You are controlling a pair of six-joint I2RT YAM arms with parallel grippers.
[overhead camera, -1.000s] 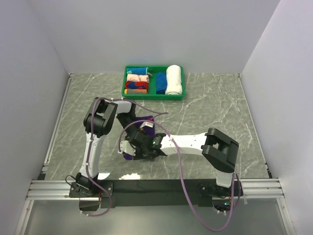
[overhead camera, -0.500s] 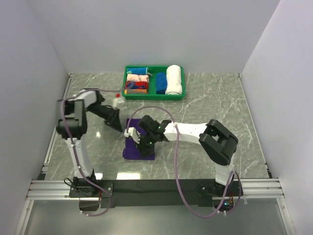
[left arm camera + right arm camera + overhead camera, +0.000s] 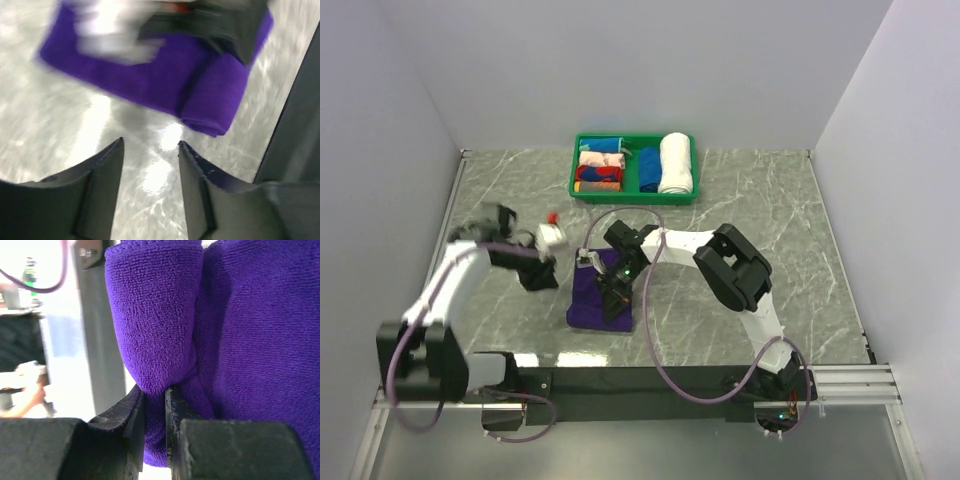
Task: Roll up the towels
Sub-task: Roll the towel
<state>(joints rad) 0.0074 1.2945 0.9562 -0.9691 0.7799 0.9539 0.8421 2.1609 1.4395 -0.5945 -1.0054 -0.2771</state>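
Note:
The deep-purple towel (image 3: 592,303) lies on the marble table, partly rolled at its near end, and shows in the left wrist view (image 3: 165,82) with a rolled edge at the right. My right gripper (image 3: 613,297) is over the towel and is shut on a fold of it (image 3: 155,355); the cloth is pinched between the two fingers. My left gripper (image 3: 541,278) is open and empty, just left of the towel, above bare table (image 3: 150,150).
A green tray (image 3: 691,195) at the back holds rolled towels: several colourful ones, a bright blue one (image 3: 648,169) and a thick white one (image 3: 675,162). Grey walls close in the table on three sides. A black rail runs along the near edge.
My left arm has swung out to the left and risen beside the towel. My right gripper has stayed over the towel and its arm has folded closer to it.

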